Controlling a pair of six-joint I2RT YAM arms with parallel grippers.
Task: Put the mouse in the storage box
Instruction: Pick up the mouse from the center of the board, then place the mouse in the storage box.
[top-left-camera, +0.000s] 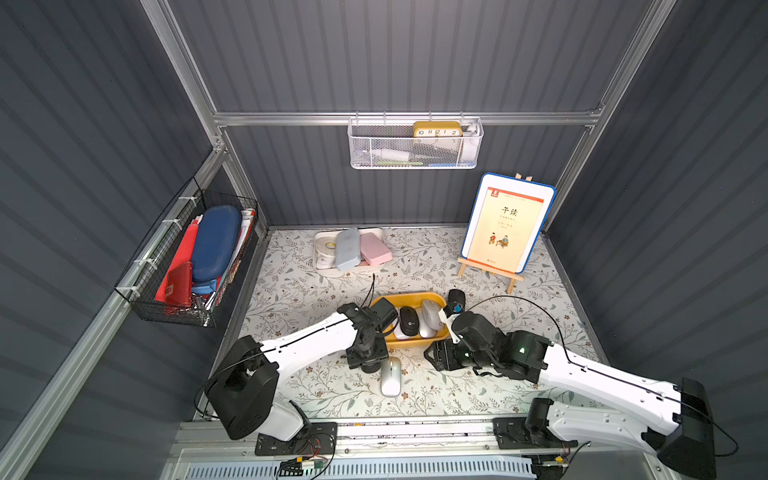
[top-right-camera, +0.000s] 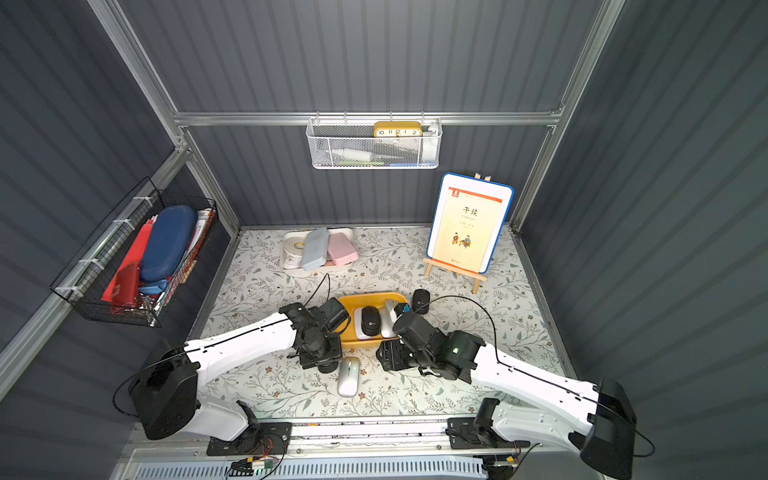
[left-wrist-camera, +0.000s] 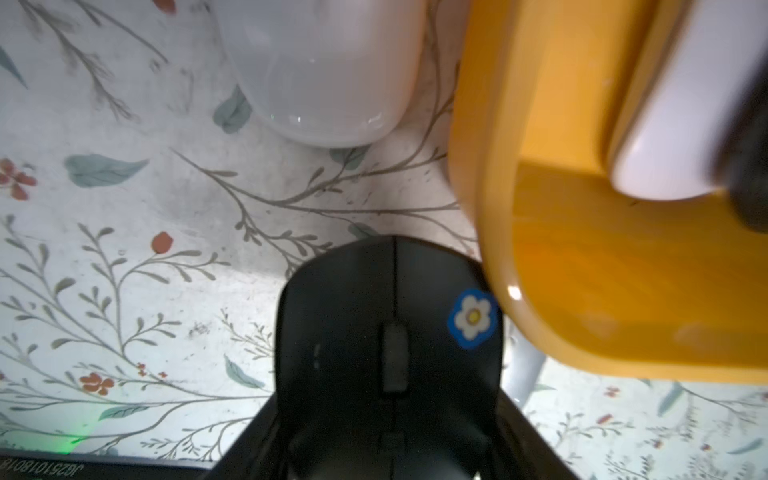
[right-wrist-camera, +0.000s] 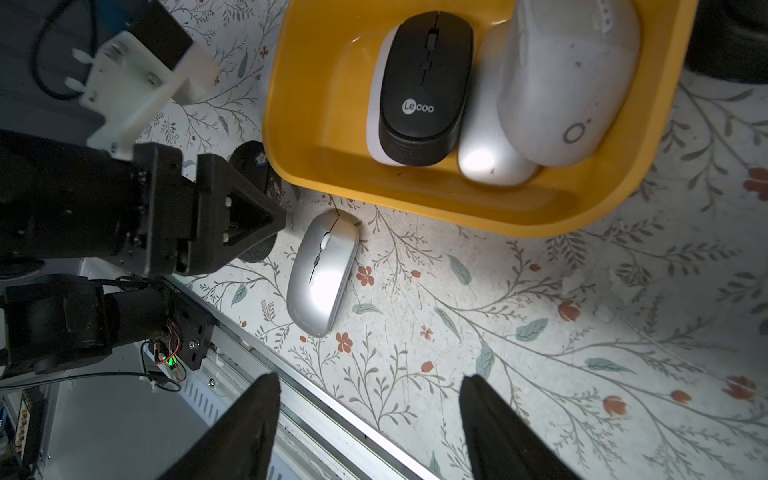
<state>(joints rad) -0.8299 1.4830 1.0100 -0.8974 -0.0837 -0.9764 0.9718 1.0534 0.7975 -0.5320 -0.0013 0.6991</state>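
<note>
We find the black mouse (left-wrist-camera: 353, 316) pinched across its width in the left gripper (left-wrist-camera: 390, 424), the storage box (left-wrist-camera: 582, 270) just beside it, and the right gripper (right-wrist-camera: 370, 415) spread and empty.

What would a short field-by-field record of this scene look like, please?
box: yellow, on the table
in box: Lecoo mouse, white mouse, others partly hidden
left gripper: shut on the sticker mouse, outside the box's corner
right gripper: open, empty
silver mouse: on the table, near the box, apart
black mouse: on the table by the box's far corner
not yet boxed: sticker, silver and black mice
</note>
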